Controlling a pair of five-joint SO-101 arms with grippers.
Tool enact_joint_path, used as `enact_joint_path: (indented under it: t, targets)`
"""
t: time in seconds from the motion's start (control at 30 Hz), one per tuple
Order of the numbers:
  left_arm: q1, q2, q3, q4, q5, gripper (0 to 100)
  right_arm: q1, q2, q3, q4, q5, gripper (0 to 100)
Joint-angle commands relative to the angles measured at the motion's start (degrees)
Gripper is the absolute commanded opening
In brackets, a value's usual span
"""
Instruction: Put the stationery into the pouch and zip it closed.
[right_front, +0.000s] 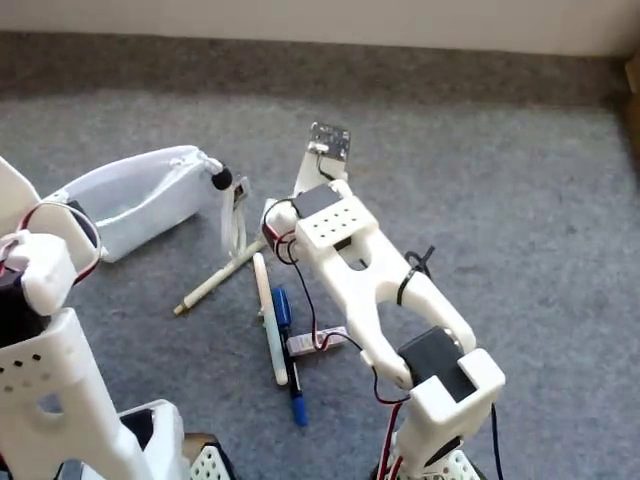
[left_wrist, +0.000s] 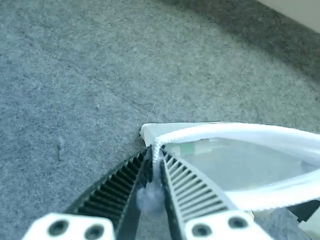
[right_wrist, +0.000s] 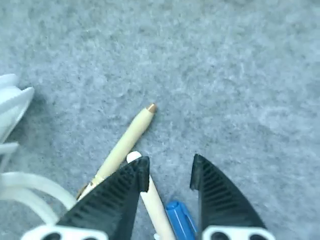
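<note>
Pouch (right_front: 140, 200) hangs open above the grey carpet (right_front: 500, 150), one end pinched by the left gripper (left_wrist: 155, 162). The right gripper (right_wrist: 167, 172) hangs spread above a cream pen (right_wrist: 125, 141), white pen (right_front: 268, 320) and blue pen (right_front: 283, 308) just beside the pouch

The left arm (right_front: 45, 400) stands at about 7 o'clock in the high view and leans toward 12 o'clock. Its gripper (left_wrist: 156, 155) has both ribbed fingers pressed together on the end seam of the pouch (left_wrist: 235, 160). The right arm (right_front: 385, 290) stretches from its base at 5 o'clock toward 11 o'clock, wrist bent downward, and its gripper (right_wrist: 170, 172) hangs with the fingers spread apart.
</note>
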Motion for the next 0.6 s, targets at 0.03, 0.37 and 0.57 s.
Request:
enact_joint_path:
  t: [0.03,0.37,0.57]
  targets:
    - [-3.4,0.0,-0.5,-1.1,-0.2,1,-2.2,1.0,-3.9,-6.4,-1.2,13.8]
    - [-5.1,0.0,0.0,-2.2,-0.2,1,-2.9,8.7,-7.8,-13.7,-1.3,13.8]
    - [-5.0,0.0,0.0,-1.9,-0.2,1,-3.8,15.4,-12.6,-11.6,-1.3,13.8]
